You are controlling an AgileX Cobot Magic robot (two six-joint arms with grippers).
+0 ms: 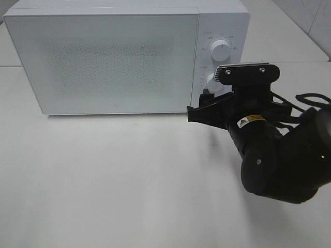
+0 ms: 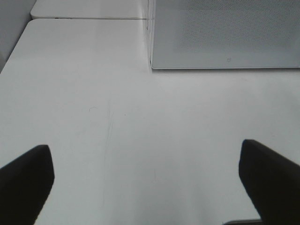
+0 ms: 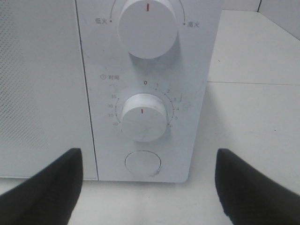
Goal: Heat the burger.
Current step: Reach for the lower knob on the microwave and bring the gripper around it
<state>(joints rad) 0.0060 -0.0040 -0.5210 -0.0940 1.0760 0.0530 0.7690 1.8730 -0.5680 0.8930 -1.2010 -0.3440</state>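
Now right gripper [image 3: 146, 187] spread wide, squared to timer knob [image 3: 143, 117], likely to twist it; left gripper [image 2: 147, 180] open, idle

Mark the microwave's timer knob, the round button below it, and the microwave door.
timer knob [image 3: 143, 123], right wrist view, centre of its front face.
round button [image 3: 143, 164], right wrist view, middle of the button.
microwave door [image 1: 108, 62], exterior high view, middle of its speckled window.

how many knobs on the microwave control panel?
2. The upper knob sits high on the panel. The lower knob sits under it, ringed by timer numbers. The round button beneath them isn't counted. None appear hidden.
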